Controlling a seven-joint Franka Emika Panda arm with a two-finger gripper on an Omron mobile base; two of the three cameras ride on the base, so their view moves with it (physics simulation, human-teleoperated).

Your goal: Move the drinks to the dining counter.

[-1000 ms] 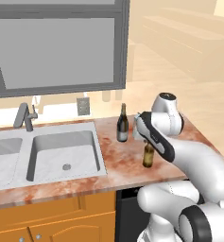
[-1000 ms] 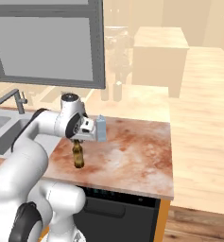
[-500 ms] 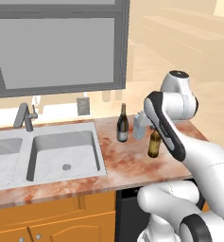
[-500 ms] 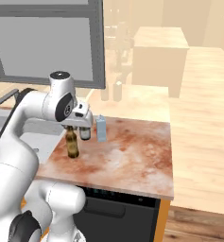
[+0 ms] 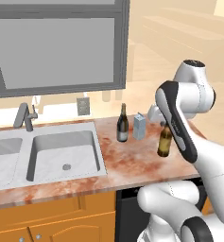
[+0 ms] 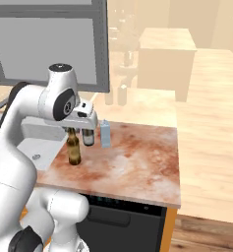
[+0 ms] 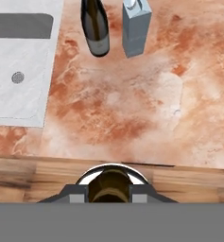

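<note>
Above the marble counter [image 5: 132,163] right of the sink [image 5: 61,153], the gripper [image 6: 73,130] is clamped on the neck of the beer bottle [image 5: 165,141], which hangs upright, lifted clear of the top. The wine bottle [image 5: 123,124] and the carton [image 5: 139,126] stand just beside each other near the back edge.

A reddish marble tabletop [image 5: 132,163] is seen, with a pale double sink [image 5: 61,153] set into its left. The wine bottle [image 5: 123,124] and the carton [image 5: 140,126] stand upright side by side at the far edge.
</note>
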